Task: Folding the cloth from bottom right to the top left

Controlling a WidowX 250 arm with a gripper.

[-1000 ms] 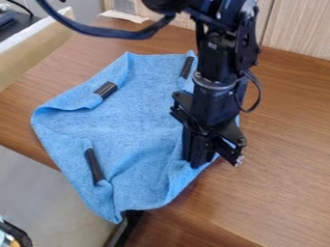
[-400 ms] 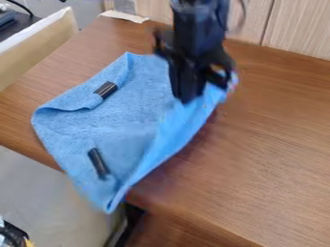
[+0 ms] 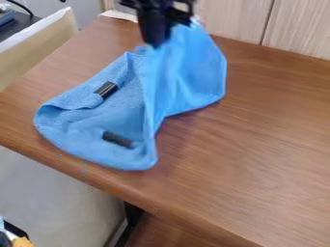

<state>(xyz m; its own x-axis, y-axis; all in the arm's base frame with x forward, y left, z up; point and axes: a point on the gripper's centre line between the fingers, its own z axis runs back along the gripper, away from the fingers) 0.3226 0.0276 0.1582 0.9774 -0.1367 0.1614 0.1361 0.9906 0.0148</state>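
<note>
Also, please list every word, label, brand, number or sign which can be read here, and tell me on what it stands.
There are none I can read.
Blue cloth: no lettering visible.
Upper black strip, lower black strip: no legible text.
Gripper: no legible marking.

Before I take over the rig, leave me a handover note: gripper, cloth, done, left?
Gripper: up at the top of the view, shut on the cloth.
Cloth: right part raised, hanging from the gripper; left part on the table, two black strips on it.
Done: grasp and partial lift.
Left: fold not laid; likely bring the raised part over to the top left, lower, release.
</note>
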